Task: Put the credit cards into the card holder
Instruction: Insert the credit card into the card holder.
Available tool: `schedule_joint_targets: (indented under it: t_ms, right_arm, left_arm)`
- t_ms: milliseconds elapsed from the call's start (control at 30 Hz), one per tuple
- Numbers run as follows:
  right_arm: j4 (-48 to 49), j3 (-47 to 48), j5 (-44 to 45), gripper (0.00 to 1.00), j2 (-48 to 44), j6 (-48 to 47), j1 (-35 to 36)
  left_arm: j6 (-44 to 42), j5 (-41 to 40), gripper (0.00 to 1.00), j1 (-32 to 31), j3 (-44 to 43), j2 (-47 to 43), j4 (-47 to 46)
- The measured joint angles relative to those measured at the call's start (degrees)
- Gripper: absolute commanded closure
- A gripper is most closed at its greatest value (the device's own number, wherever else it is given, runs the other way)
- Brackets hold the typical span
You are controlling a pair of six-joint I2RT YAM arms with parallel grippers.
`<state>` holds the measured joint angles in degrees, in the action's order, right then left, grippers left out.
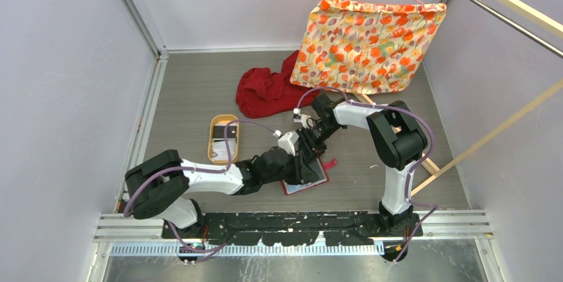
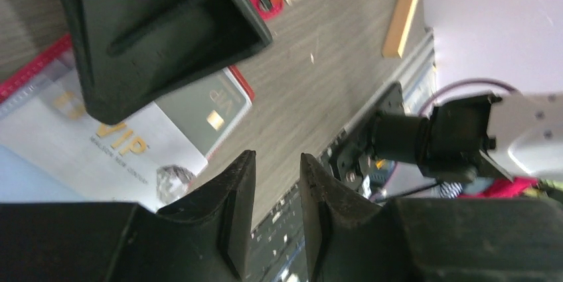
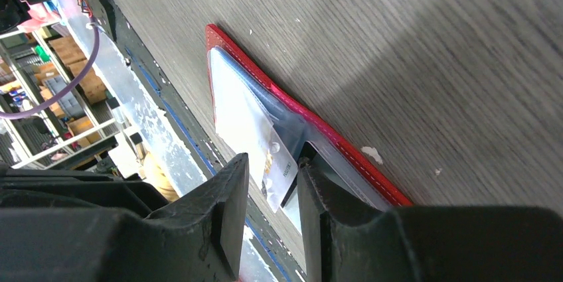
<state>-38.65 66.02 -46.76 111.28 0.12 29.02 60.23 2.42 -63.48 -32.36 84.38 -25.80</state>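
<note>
From above I barely see the open red card holder, covered on the bench's near middle. My left fingers sit slightly parted, empty; right fingers likewise, a white card's corner showing between them.

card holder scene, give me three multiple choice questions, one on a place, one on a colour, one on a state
1. Where does the tan tray sit on the table, seen from the top view?
A) left of the card holder
B) right of it
C) on top of it

2. What colour is the card holder's border?
A) blue
B) red
C) black

3. What state is the card holder in?
A) snapped shut
B) held up in the air
C) lying open on the table

Answers:
1 A, the top view shows the tray left of the holder.
2 B, the right wrist view shows a red stitched edge.
3 C, its clear pocket faces up with a whitish card at it.
</note>
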Motion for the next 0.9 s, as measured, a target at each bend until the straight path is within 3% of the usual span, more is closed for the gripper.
schedule_joint_targets:
  t_ms: [433,900]
  right_arm:
    - [0.00,0.00,0.11,0.62,0.00,0.04,0.00]
    - [-0.22,0.00,0.09,0.59,0.00,0.17,0.02]
  left_arm:
    - [8.15,-16.83,0.67,-3.58,-14.38,12.22,18.08]
    - [16.76,-25.38,0.64,-5.75,-19.96,12.24,37.94]
